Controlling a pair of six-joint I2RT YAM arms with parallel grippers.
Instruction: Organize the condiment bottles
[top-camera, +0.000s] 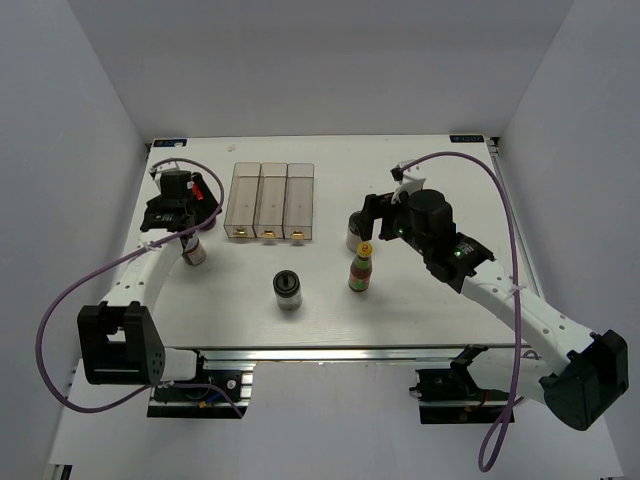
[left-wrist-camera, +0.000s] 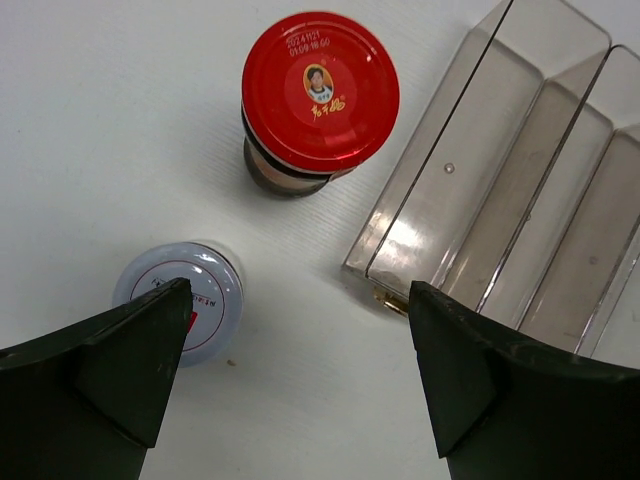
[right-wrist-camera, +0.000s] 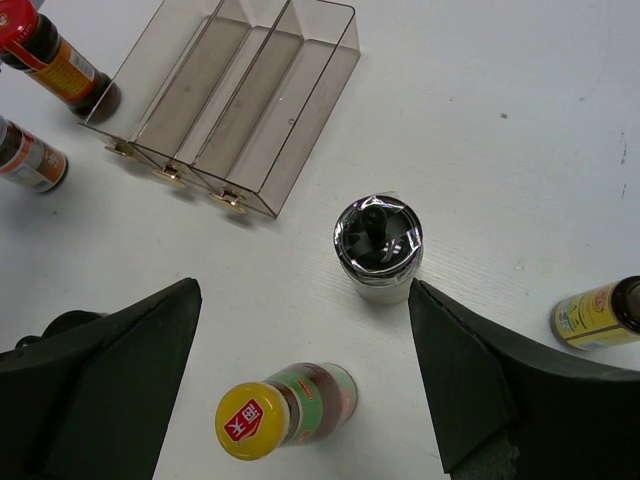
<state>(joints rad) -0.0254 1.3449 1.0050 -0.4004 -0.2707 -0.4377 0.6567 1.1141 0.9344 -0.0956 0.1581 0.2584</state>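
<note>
In the left wrist view a red-capped dark-sauce jar (left-wrist-camera: 320, 90) stands ahead of my open, empty left gripper (left-wrist-camera: 300, 340). A white-capped bottle (left-wrist-camera: 185, 300) stands by its left finger. In the top view the left gripper (top-camera: 190, 228) hovers between these two, left of the rack. My right gripper (right-wrist-camera: 300, 330) is open and empty above a black-capped jar (right-wrist-camera: 378, 245) and a yellow-capped bottle (right-wrist-camera: 285, 410). The yellow-capped bottle (top-camera: 362, 268) stands just below the right gripper (top-camera: 365, 228) in the top view. A second black-capped jar (top-camera: 287, 290) stands alone at centre front.
The clear three-slot rack (top-camera: 270, 200) lies at the table's back centre with no bottle in its slots. It also shows in both wrist views (left-wrist-camera: 520, 200) (right-wrist-camera: 230, 100). A yellow-labelled bottle (right-wrist-camera: 600, 315) stands at the right edge of the right wrist view.
</note>
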